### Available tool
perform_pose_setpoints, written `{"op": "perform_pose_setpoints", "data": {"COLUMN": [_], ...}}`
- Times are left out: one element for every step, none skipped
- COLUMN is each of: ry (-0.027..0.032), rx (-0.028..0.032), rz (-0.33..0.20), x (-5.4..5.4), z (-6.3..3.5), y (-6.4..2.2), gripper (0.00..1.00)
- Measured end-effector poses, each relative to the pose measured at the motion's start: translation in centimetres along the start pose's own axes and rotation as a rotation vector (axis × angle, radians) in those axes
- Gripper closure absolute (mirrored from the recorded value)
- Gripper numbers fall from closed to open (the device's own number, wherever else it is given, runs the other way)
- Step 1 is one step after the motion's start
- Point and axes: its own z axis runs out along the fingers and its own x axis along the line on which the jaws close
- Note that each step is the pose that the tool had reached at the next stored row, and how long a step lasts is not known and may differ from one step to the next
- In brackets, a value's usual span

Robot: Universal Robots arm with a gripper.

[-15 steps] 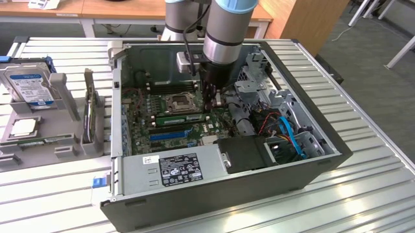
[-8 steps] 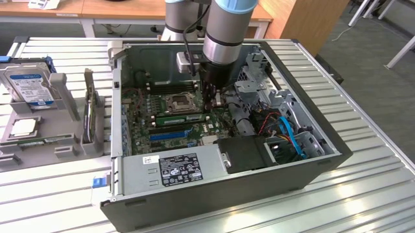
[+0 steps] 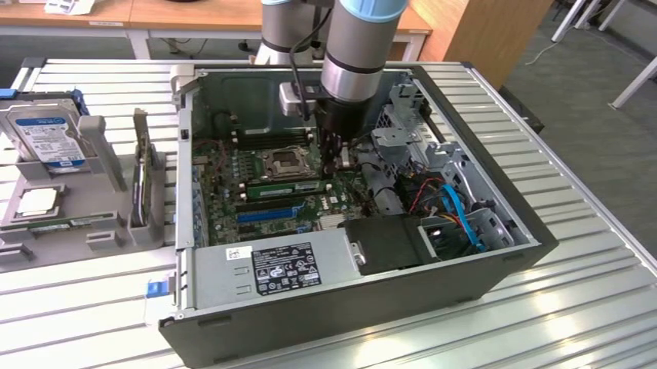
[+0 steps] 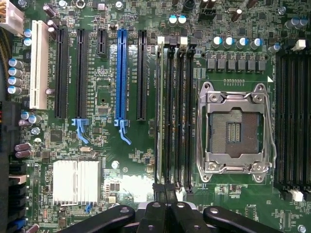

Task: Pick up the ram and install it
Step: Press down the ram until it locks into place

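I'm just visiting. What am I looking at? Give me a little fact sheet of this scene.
Setting: open computer case on a slatted metal table
Arm: reaches down into the case, over the motherboard
Tool: shut, at one end of the ram
Ram: green stick, looks set in a slot beside the empty CPU socket
Beside the case: hard drive in a grey holder, on the exterior view's left

Slatted metal table [image 3: 575,254] — wooden desks [image 3: 185,14] behind, grey floor [image 3: 575,69].

green motherboard [image 4: 146,160], blue expansion slot [image 4: 121,73], white slot [image 4: 39,63], silver heatsink [image 4: 75,180], black memory slots [image 4: 179,111].
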Motion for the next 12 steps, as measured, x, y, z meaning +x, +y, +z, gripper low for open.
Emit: {"op": "perform_pose_setpoints", "data": {"ry": [0.0001,0.0002,0.0003,0.0003,0.0003,0.0003,0.0003,0.0002,0.0002,0.0002,0.0001,0.0000], "rx": [0.0000,0.0000,-0.0001,-0.0001,-0.0001,-0.0001,-0.0001,0.0000,0.0000,0.0000,0.0000,0.0001], "rz": [0.000,0.000,0.000,0.000,0.000,0.000,0.000,0.000,0.000,0.000,0.000,0.000], "x": [0.00,0.01,0.01,0.01,0.01,0.01,0.01,0.01,0.01,0.01,0.01,0.00], "z": [0.04,0.07,0.10,0.13,0.14,0.14,0.14,0.15,0.15,0.15,0.17,0.19], "y": [0.00,0.00,0.00,0.00,0.00,0.00,0.00,0.00,0.00,0.00,0.00,0.00], "gripper": [0.90,0.90,0.90,0.90,0.90,0.90,0.90,0.90,0.90,0.90,0.90,0.90]}}
